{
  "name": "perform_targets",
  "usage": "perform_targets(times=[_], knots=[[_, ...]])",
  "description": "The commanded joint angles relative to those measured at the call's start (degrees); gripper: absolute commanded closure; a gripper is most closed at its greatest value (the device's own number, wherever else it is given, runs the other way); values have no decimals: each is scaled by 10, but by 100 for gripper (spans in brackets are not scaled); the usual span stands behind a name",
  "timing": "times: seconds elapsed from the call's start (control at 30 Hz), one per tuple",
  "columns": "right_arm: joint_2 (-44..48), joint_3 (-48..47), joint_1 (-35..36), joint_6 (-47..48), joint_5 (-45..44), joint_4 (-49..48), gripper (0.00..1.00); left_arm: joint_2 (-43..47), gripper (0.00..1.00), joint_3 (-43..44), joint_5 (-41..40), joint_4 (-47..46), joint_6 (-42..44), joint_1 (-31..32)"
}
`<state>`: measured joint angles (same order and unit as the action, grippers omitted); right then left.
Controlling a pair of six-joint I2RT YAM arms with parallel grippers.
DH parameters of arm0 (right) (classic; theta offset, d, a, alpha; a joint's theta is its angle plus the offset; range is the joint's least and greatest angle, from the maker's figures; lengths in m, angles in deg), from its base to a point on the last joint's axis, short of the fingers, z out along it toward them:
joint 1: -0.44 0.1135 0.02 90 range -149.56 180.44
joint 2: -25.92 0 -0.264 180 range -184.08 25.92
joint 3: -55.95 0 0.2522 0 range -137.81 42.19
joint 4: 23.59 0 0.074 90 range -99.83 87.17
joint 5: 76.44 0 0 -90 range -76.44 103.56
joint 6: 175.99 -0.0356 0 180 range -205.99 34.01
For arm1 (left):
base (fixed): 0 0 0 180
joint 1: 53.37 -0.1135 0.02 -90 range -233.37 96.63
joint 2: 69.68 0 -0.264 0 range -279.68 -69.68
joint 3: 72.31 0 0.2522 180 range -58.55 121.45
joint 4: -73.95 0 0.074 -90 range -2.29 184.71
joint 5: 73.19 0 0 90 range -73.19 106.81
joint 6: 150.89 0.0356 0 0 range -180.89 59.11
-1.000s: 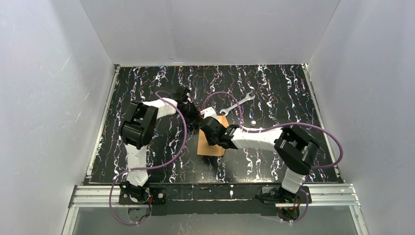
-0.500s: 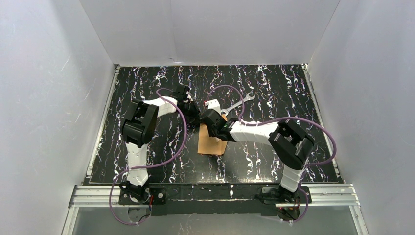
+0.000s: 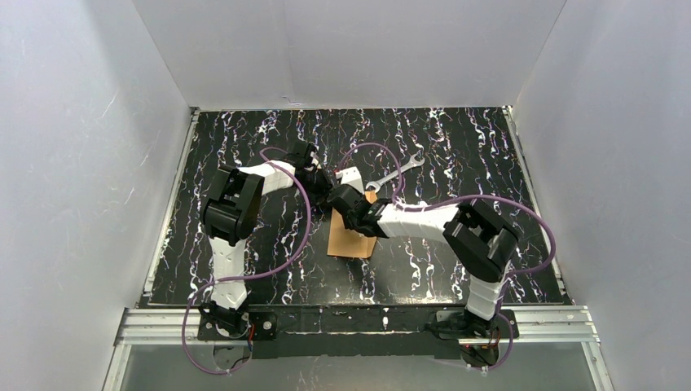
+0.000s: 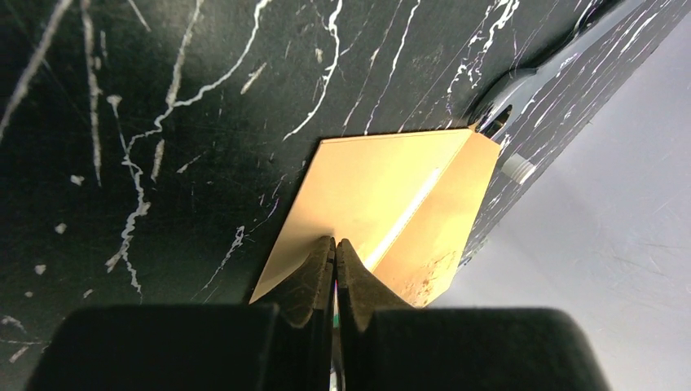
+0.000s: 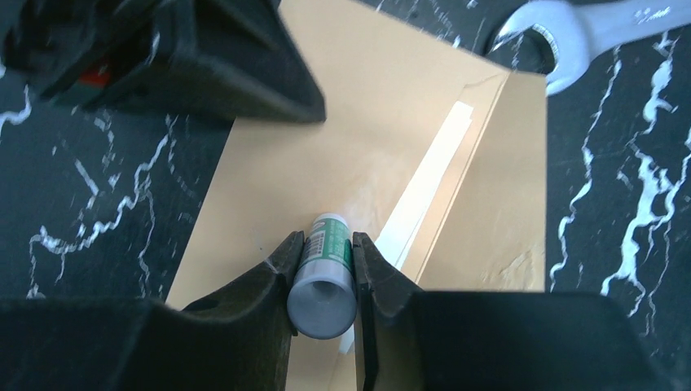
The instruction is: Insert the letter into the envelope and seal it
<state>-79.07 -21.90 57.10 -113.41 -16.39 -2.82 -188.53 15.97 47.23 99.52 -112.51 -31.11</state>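
Left gripper closed, pinching envelope edge, likely steadying. Right gripper clamps glue stick above envelope, beside protruding letter, likely for sealing.

right gripper clamped on glue stick, grey end toward camera, green-white label | stick tip over envelope, contact unclear | flap lies open to the right, pale letter edge showing along the fold | left gripper at envelope's upper-left edge | wrench head top right on black marbled table
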Motion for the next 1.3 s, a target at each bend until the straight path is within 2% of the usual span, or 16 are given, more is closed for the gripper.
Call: perform_targets(times=[0.0, 0.3, 0.7, 0.93, 1.1, 1.2, 1.27], knots=[[14, 22, 37, -48, 20, 122, 99, -26, 100, -26, -85, 51, 6, 1], [40, 12, 49, -107, 27, 193, 99, -31, 100, -22, -90, 54, 4, 1], [-43, -31, -3, -62, -17, 152, 99, -32, 100, -23, -76, 59, 20, 1], [-58, -79, -31, -48, -17, 173, 99, -29, 100, -18, -68, 61, 27, 1], [-10, -108, -37, -33, 30, 164, 99, -19, 100, -6, -44, 61, 40, 1], [51, -125, -55, -44, 110, 175, 99, 1, 99, 19, -8, 72, 77, 4], [94, -120, -78, -56, 164, 179, 99, 23, 93, 32, 9, 90, 102, 8]])
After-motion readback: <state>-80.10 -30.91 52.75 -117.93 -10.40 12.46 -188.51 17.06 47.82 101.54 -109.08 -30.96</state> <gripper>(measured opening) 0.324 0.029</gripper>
